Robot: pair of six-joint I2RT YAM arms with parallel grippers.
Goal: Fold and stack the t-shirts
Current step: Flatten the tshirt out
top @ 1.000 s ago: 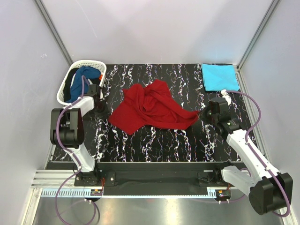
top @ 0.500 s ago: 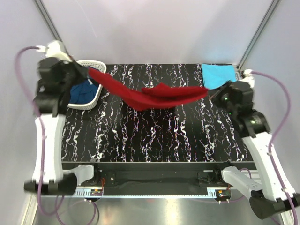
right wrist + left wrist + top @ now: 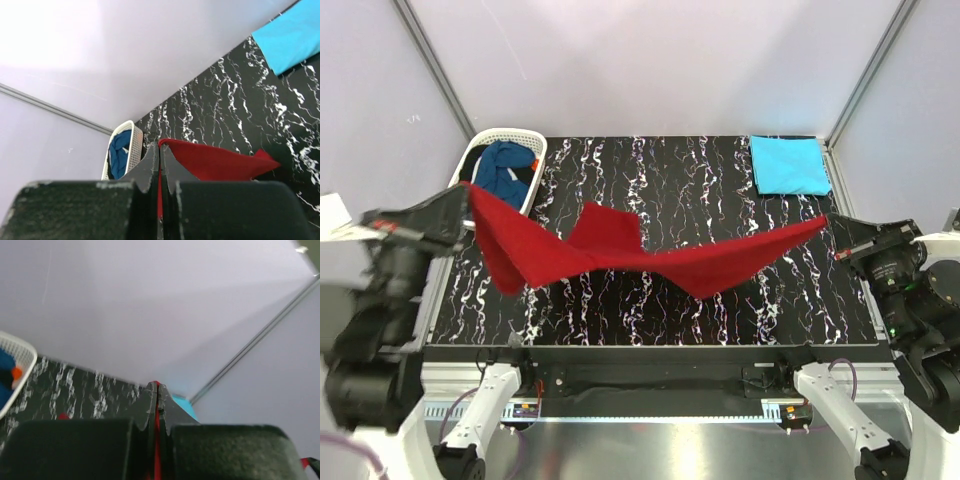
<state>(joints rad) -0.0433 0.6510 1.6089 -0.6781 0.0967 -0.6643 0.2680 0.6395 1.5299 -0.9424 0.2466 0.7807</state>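
Note:
The deep red t-shirt (image 3: 620,258) hangs stretched in the air above the table, sagging in the middle. My left gripper (image 3: 460,195) is shut on its left corner, high at the left; red cloth (image 3: 158,440) shows between its closed fingers. My right gripper (image 3: 832,226) is shut on the right corner, and red cloth (image 3: 215,162) spreads from its fingertips. A folded turquoise t-shirt (image 3: 789,164) lies flat at the back right corner. A dark blue t-shirt (image 3: 505,167) sits in the white basket (image 3: 480,140).
The white lattice basket stands at the back left of the black marbled table (image 3: 700,310), with something dark and a bit of orange beside the blue cloth. Pale walls and metal frame posts close in the sides and back.
Both arms have lifted the red t-shirt off the table and pulled it towards the near edge, spreading it wider. A second ago it lay crumpled mid-table.

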